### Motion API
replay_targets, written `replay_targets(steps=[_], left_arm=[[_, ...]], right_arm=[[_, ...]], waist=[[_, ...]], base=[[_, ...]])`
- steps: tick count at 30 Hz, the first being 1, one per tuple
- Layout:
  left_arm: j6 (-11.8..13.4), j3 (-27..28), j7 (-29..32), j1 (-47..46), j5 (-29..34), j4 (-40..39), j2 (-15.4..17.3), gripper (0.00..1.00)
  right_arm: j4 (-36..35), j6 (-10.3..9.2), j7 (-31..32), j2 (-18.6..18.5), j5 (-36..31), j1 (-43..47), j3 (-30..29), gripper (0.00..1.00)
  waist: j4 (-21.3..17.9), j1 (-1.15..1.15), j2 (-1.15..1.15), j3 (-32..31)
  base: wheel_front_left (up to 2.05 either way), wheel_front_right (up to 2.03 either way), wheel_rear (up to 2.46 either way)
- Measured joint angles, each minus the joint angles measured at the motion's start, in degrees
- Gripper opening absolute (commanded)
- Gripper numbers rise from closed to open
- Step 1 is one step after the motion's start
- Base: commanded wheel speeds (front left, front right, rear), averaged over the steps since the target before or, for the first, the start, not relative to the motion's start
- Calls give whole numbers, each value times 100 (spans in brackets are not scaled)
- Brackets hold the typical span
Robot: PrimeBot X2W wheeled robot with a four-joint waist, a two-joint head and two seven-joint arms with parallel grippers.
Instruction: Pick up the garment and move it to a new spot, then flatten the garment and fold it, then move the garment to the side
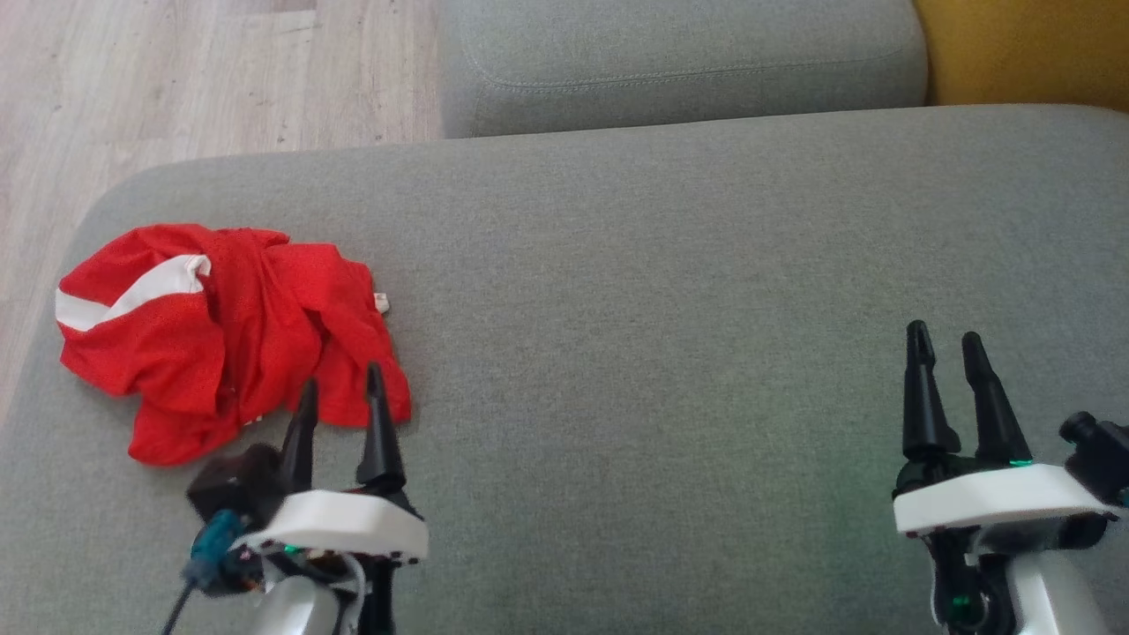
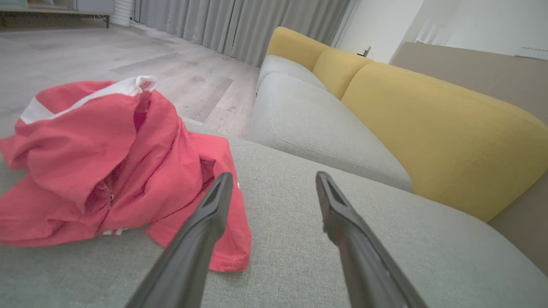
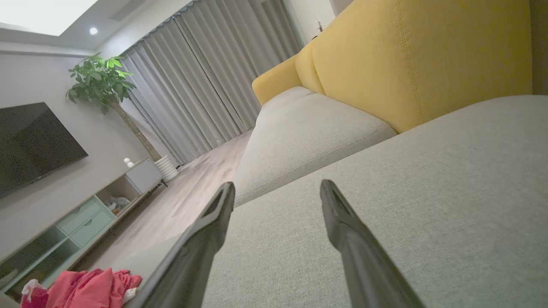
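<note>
The red garment (image 1: 220,335) is bunched in a heap by the left edge of the grey cushion (image 1: 661,353), toward the far corner. The left gripper (image 1: 342,377) is spread wide right at the heap's near hem, maybe touching it, hard to tell. The right gripper (image 1: 944,333) is spread too, empty, well apart near the right edge. I'd dip the left one down and pinch a thick fold on top, not that thin hem, so the whole thing lifts together.
</note>
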Motion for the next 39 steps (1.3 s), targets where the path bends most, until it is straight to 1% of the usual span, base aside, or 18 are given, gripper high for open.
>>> replay_targets(steps=[3,7,11,23,27,29,31,33,36,38,39], left_arm=[[136,-264,-36,-138,232,26,115,100],[246,-636,-118,-279,528,100,236,100],[467,-914,-170,-362,772,176,309,100],[971,-1829,-370,-820,1768,455,636,100],[1123,-2020,-447,-884,1883,494,642,100],[1202,-1984,-470,-879,1697,364,616,100],[1194,-1948,-523,-873,1529,221,606,100],[1181,-1850,-559,-833,1422,114,576,100],[1106,-1701,-601,-760,1306,24,530,100],[975,-1563,-614,-650,1246,-5,471,100],[811,-1459,-665,-518,1247,-22,422,100]], right_arm=[[-14,0,-46,0,-319,0,45,100],[-41,0,-107,0,-703,0,130,100],[-62,0,-172,-1,-1085,0,187,100],[-159,1,-368,-4,-2312,-1,379,100],[-232,1,-452,-7,-2527,0,443,100],[-257,1,-481,-7,-2483,0,463,100],[-260,1,-523,-7,-2407,3,453,100],[-265,1,-554,-7,-2173,10,396,100],[-254,1,-588,-9,-1983,18,344,100],[-199,1,-603,-9,-1829,25,344,100],[-109,1,-654,-9,-1707,40,353,100]], waist=[[-12,0,0,2],[-34,0,0,7],[-49,0,0,11],[-43,0,0,42],[-31,0,0,22],[-26,0,0,17],[-27,0,0,9],[-30,0,0,1],[-34,0,0,-2],[-43,0,0,-7],[-50,0,0,-5]], base=[[0,0,0],[0,0,0],[0,0,0],[0,0,0],[0,0,0],[0,0,0],[0,0,0],[0,0,0],[0,0,0],[0,0,0],[0,0,0]])
